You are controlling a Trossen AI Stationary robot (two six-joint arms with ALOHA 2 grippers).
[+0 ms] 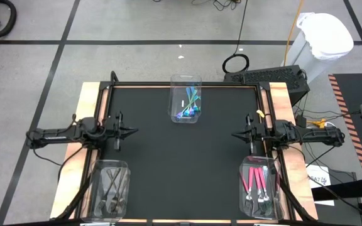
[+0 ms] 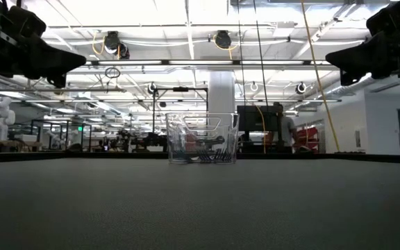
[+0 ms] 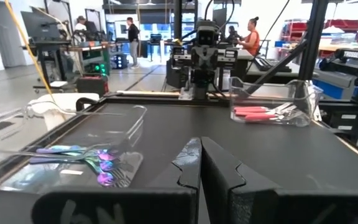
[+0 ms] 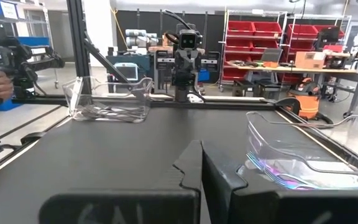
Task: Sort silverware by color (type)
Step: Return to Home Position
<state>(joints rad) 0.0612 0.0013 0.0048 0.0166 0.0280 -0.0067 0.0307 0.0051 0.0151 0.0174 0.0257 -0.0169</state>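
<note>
Silver utensils (image 1: 110,185) fill the left-arm bin (image 1: 109,163), pink-handled forks (image 1: 256,179) the right one, teal utensils (image 1: 192,107) the far bin (image 1: 185,78). Sorting looks done, so I judge only homing remains, with my left hand (image 1: 132,132) and right hand (image 1: 235,134) clenched empty.

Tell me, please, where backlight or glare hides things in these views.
Low view: ceiling lamps backlight the left gripper and right gripper, so both are black silhouettes. High view: even light, no strong shadows on the mat. Right wrist view: bright reflections on the near bin partly veil the cutlery inside.
</note>
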